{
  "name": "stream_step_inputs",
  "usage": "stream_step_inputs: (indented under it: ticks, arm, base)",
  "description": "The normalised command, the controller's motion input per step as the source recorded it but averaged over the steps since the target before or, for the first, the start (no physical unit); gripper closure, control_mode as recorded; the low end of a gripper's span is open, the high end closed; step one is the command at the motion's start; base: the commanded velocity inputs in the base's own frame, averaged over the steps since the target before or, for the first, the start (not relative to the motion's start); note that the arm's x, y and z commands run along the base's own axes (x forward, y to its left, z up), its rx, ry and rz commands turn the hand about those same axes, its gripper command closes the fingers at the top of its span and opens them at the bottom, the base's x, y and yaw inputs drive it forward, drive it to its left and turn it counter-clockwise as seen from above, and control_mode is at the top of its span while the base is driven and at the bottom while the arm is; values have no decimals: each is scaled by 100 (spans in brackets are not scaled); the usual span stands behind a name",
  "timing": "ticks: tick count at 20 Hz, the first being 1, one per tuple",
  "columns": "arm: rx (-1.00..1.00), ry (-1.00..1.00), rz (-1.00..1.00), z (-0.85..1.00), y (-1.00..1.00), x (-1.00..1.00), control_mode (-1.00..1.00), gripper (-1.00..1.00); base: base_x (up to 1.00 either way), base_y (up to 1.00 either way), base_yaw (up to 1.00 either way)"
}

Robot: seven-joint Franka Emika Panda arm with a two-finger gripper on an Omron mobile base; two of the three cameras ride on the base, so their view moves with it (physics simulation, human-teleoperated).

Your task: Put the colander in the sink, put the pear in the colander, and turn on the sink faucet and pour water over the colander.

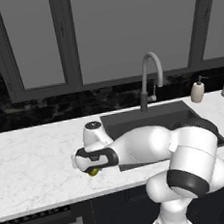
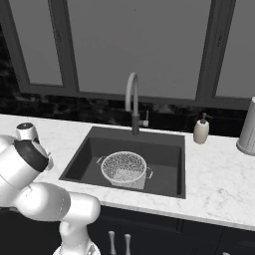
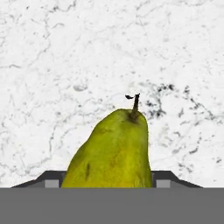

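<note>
Claw (image 1: 92,171) low over the white marble counter (image 1: 36,165), left of the sink (image 2: 164,149), and the pear (image 3: 114,151) sits right between its two fingers; whether they've clamped on it, I can't tell. Pear's lying on the counter, stem pointing away from the hand. Over in the sink, the colander (image 2: 124,168) stands on the bottom, faucet (image 2: 132,102) arching behind it, soap bottle (image 2: 201,130) off to the right.

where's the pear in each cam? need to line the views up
Left base view: pear, a yellow-green sliver under the gripper, on the counter left of the sink.
Right base view: I can't make it out; the arm covers that stretch of counter.
Hand view: pear bottom centre between the fingertips, stem up, on white marble.
Shared landmark: sink faucet, in both base views.
</note>
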Motion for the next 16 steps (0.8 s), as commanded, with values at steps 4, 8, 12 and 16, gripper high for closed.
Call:
stream_step_inputs:
  ticks: [4, 8, 12, 16]
  arm:
    - [0, 2, -8, 34, -71, -21, -100, 100]
    - [1, 1, -17, 34, -100, -7, -100, 100]
    - [2, 12, -18, 32, -100, 2, -100, 100]
    - [0, 16, -22, 28, -100, 30, -100, 100]
  base:
    - [0, 0, 0]
    - [0, 0, 0]
    - [0, 0, 0]
    - [0, 0, 0]
